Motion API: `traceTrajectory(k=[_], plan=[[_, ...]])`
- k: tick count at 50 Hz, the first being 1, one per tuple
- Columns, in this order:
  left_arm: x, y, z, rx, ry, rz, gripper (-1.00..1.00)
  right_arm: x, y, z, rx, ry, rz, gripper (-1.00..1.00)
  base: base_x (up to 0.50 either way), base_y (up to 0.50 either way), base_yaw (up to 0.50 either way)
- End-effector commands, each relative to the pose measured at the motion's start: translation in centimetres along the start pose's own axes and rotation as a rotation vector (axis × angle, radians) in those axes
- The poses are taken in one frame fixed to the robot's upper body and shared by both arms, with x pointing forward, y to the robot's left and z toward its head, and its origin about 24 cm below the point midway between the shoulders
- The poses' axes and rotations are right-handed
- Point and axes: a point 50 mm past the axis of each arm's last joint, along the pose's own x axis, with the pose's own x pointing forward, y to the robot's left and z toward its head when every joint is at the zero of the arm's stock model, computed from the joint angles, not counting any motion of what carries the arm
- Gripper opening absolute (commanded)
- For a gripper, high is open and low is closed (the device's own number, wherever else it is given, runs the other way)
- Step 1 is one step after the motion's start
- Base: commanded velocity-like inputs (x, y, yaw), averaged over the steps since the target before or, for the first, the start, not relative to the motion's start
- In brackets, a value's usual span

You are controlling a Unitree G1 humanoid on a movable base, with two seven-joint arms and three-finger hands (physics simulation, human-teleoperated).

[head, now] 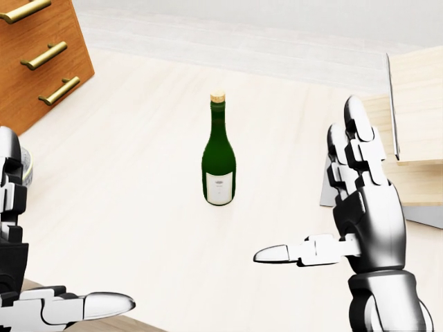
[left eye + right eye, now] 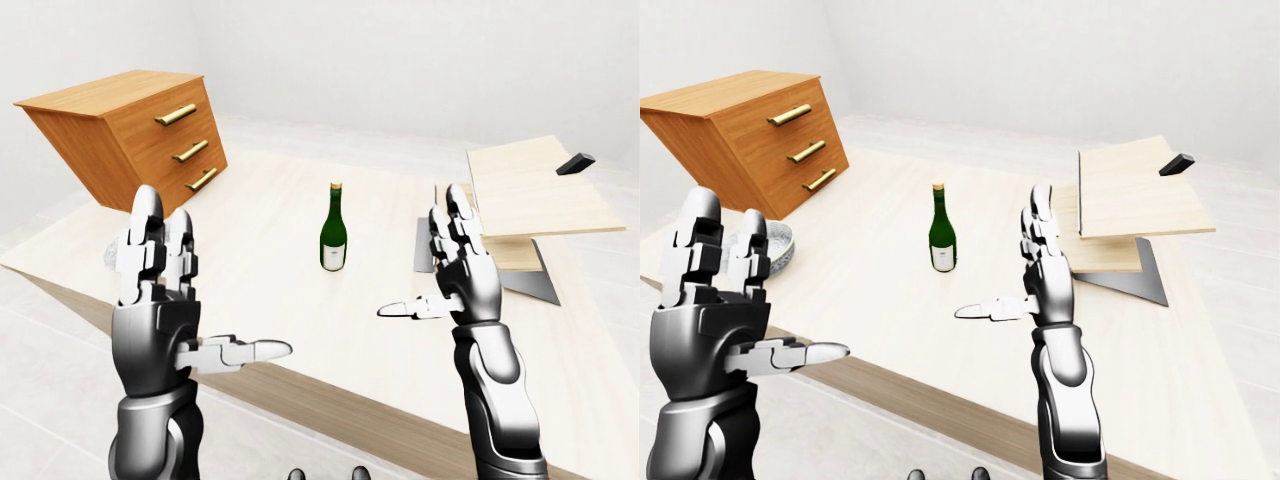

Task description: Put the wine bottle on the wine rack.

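Note:
A dark green wine bottle (image 1: 219, 162) with a white label and cork stands upright on the pale wooden table (image 1: 138, 180), near the middle of the head view. The wine rack (image 2: 530, 190), made of slanted light wood boards on a grey base, stands at the right. My right hand (image 1: 325, 200) hovers open to the right of the bottle and lower in the view, fingers up and thumb pointing left, holding nothing. My left hand (image 2: 200, 290) is open and empty too, at the lower left, well apart from the bottle.
A tilted wooden drawer chest (image 2: 130, 130) with brass handles sits at the upper left. A patterned bowl (image 2: 775, 245) lies below it, partly behind my left hand. A small black block (image 2: 575, 163) rests on the rack's top board. The table's near edge (image 2: 330, 400) runs across the lower part of the view.

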Motion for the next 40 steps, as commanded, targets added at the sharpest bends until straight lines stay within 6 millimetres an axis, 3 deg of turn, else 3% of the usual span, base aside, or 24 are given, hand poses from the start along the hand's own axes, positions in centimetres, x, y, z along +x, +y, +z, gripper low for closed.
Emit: traceTrajectory(k=[1, 11, 23, 40], plan=[[-0.2, 0.4, 0.3, 0.007, -0.005, 0.011, 1.0, 0.9, -0.2, 0.8, 0.027, -0.045, -0.008, 1.0, 0.0, 0.0, 0.0], [0.1, 0.4, 1.2, 0.001, -0.059, 0.013, 1.0, 0.8, -0.1, 0.9, 0.026, -0.051, 0.003, 1.0, 0.21, 0.03, 0.0], [-0.2, 0.6, 0.4, -0.01, -0.011, 0.021, 1.0, 0.8, 0.1, 0.2, 0.02, -0.02, 0.004, 1.0, 0.48, 0.08, 0.0], [-0.3, 0.5, 0.1, -0.017, 0.003, 0.02, 1.0, 1.4, 0.2, 1.3, -0.001, -0.072, -0.006, 1.0, 0.0, 0.0, 0.0]])
